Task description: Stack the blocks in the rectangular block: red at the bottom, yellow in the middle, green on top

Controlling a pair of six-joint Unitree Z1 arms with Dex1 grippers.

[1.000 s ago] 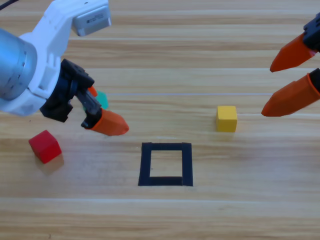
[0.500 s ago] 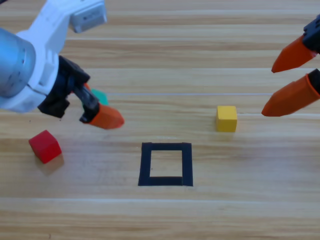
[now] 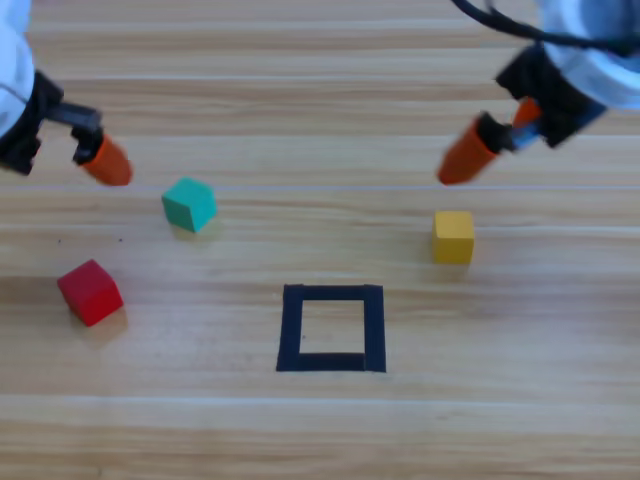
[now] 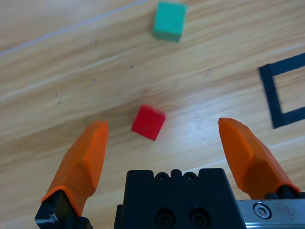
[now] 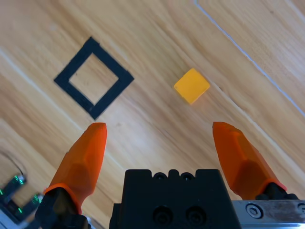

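Observation:
The red cube (image 3: 90,292) lies at the left of the table, and the teal-green cube (image 3: 189,203) sits up and to its right. On the right rests the yellow cube (image 3: 453,237). The black tape square (image 3: 293,328) at front centre holds only bare wood. My left gripper (image 3: 100,160) is at the left edge, open; its wrist view looks down on the red cube (image 4: 148,122), the green cube (image 4: 169,20) and the tape square (image 4: 271,98). My right gripper (image 3: 490,140) hangs open behind the yellow cube (image 5: 191,85), with the tape square (image 5: 112,57) to its side.
Only the wooden table top (image 3: 330,430) surrounds the cubes, with bare wood between them and the square.
The left arm has drawn back up and left, uncovering the green cube. The right arm has swung in from the right edge to behind the yellow cube. No cube has moved.

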